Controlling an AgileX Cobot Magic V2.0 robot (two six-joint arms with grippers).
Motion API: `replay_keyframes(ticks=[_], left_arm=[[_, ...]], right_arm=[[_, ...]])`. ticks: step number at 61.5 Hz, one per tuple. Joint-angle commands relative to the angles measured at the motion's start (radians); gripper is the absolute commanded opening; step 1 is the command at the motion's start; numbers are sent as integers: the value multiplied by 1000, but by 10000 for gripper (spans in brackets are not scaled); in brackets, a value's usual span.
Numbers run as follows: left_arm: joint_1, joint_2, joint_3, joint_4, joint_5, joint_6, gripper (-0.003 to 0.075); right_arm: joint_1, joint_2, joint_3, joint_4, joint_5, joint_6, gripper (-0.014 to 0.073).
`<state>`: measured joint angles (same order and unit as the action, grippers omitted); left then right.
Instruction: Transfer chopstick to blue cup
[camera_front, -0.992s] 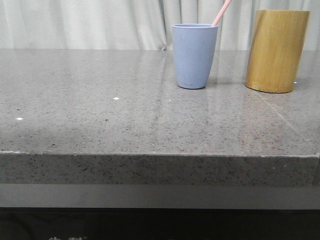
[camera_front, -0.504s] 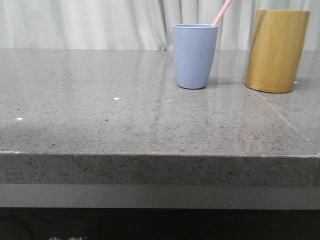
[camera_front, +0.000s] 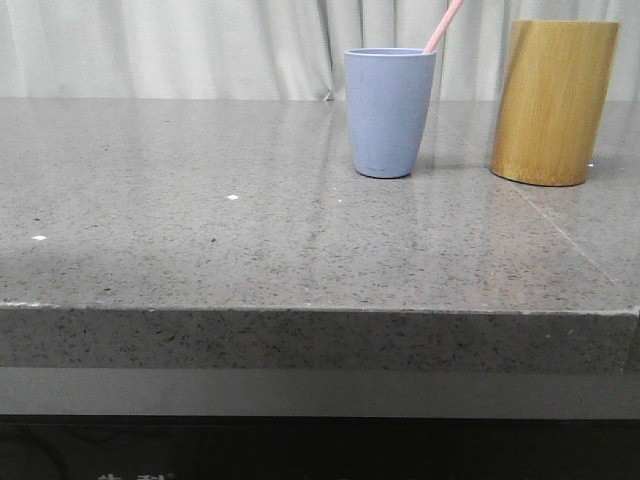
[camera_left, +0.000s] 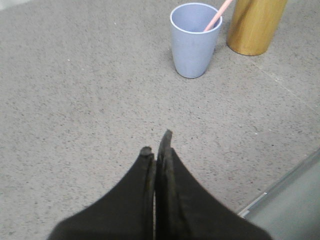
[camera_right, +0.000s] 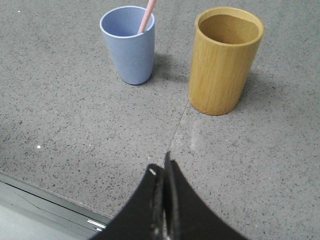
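The blue cup (camera_front: 390, 112) stands upright on the grey stone table (camera_front: 200, 230), toward the back right. A pale pink chopstick end (camera_front: 444, 24) sticks out of it and leans right. The cup also shows in the left wrist view (camera_left: 194, 39) with the chopstick (camera_left: 216, 15) inside, and in the right wrist view (camera_right: 129, 44) with the chopstick (camera_right: 147, 16). My left gripper (camera_left: 156, 145) is shut and empty, well short of the cup. My right gripper (camera_right: 161, 167) is shut and empty, near the table's front edge. Neither gripper shows in the front view.
A taller yellow-brown bamboo cylinder (camera_front: 553, 100) stands just right of the blue cup; in the right wrist view (camera_right: 224, 60) it looks empty inside. The table's front edge (camera_front: 320, 310) runs across the front view. A white curtain hangs behind.
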<state>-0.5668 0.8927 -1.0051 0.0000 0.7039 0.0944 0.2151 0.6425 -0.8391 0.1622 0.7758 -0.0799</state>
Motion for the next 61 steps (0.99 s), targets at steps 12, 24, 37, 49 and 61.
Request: replay_keyframes(ticks=[12, 24, 37, 49, 61], left_arm=[[241, -265, 320, 32, -435, 3, -19], [374, -515, 617, 0, -612, 3, -19], [459, -787, 869, -88, -696, 3, -19], [498, -925, 1003, -154, -765, 3, -19], [497, -923, 1021, -174, -773, 3, -19]], right_arm=[[-1, -1, -25, 3, -69, -2, -69], [-1, -1, -25, 3, -69, -2, -69], [-1, -1, -25, 3, -69, -2, -69], [-1, -1, -25, 3, -69, -2, -69], [-1, 2, -25, 3, -69, -2, -69]])
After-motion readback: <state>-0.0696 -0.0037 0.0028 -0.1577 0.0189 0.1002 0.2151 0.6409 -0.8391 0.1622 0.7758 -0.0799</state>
